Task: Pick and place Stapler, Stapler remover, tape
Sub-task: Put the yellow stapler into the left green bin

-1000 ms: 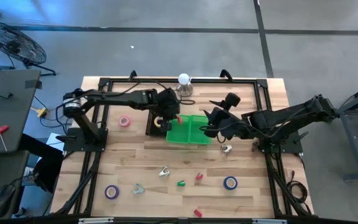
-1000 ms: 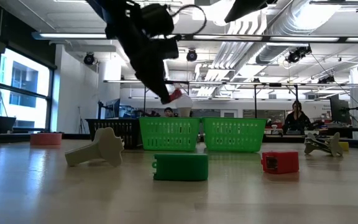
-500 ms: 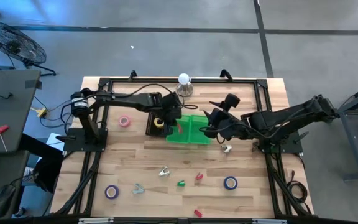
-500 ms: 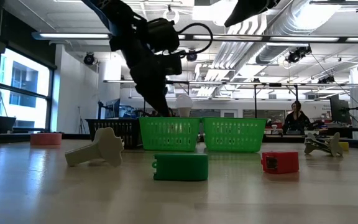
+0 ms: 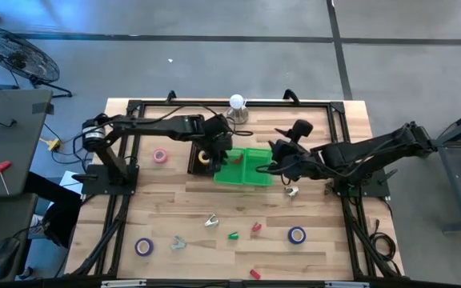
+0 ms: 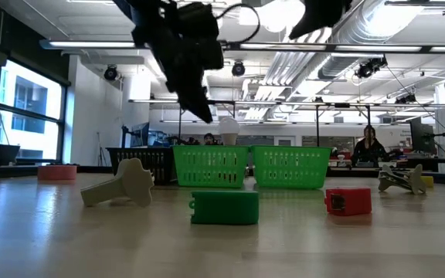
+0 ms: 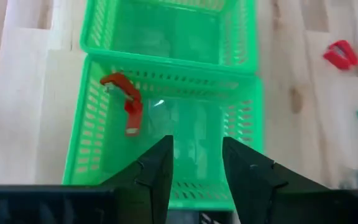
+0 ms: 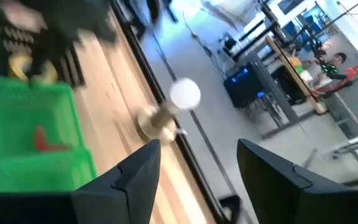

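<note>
Stapler, red, lies in green basket (image 7: 92, 121) near tabletop's far edge | left gripper (image 7: 196, 168) directly above it, fingers parted, empty | long axis slanted across compartment | right gripper (image 8: 197, 177) beside basket, parted, empty

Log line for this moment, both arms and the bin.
left tool: open over green bin | red stapler: in bin, released | right tool: open, empty, moving beside bin
</note>
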You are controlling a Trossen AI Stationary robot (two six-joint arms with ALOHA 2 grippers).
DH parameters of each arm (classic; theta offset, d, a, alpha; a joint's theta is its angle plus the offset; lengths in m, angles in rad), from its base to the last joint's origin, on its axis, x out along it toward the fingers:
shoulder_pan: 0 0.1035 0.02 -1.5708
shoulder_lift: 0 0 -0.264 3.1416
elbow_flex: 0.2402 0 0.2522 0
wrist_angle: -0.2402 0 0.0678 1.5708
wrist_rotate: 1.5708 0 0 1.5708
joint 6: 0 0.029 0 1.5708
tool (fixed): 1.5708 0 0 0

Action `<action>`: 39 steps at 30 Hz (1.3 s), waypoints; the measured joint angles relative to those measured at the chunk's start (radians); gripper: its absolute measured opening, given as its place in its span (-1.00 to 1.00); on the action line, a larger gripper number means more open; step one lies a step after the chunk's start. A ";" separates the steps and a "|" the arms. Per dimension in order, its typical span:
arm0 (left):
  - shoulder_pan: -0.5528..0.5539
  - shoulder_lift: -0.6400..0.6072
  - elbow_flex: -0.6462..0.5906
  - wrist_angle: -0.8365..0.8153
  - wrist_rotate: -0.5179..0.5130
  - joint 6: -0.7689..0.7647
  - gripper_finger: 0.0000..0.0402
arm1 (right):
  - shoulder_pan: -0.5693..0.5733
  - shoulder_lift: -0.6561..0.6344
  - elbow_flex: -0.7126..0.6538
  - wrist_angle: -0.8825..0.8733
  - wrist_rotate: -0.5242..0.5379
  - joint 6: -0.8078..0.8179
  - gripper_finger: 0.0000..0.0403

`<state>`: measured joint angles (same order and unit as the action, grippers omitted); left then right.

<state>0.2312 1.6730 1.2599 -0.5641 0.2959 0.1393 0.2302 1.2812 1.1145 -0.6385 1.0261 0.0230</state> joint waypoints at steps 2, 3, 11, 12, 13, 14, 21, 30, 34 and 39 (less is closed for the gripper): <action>-0.020 -0.034 0.013 -0.046 -0.026 -0.027 -0.34 | -0.002 -0.020 0.000 -0.087 -0.005 0.049 0.01; -0.033 -0.057 0.018 -0.094 -0.045 -0.041 -0.34 | -0.007 -0.030 0.000 -0.136 -0.017 0.088 0.01; -0.187 -0.261 0.025 -0.334 -0.326 -0.183 -0.36 | -0.131 -0.117 0.000 -0.580 -0.306 0.496 0.01; -0.209 -0.285 0.025 -0.345 -0.358 -0.203 -0.36 | -0.154 -0.122 0.000 -0.619 -0.350 0.523 0.01; -0.231 -0.309 0.023 -0.348 -0.392 -0.222 -0.36 | -0.176 -0.125 0.000 -0.648 -0.391 0.540 0.01; -0.252 -0.329 0.023 -0.356 -0.422 -0.237 -0.36 | -0.199 -0.125 0.000 -0.667 -0.434 0.547 0.01; -0.405 -0.424 0.022 -0.421 -0.569 -0.350 -0.36 | -0.331 -0.110 0.000 -0.670 -0.679 0.448 0.01; -0.606 -0.442 0.020 -0.552 -0.807 -0.534 -0.36 | -0.543 -0.101 -0.190 -0.465 -0.828 0.292 0.01; -0.663 -0.442 0.021 -0.567 -0.855 -0.574 -0.36 | -0.621 -0.100 -0.277 -0.434 -0.883 0.262 0.01; -0.700 -0.442 0.021 -0.585 -0.930 -0.619 -0.36 | -0.678 -0.100 -0.365 -0.426 -1.020 0.264 0.01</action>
<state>-0.4685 1.2312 1.2808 -1.1486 -0.6344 -0.4795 -0.4482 1.1809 0.7490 -1.0648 0.0065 0.2872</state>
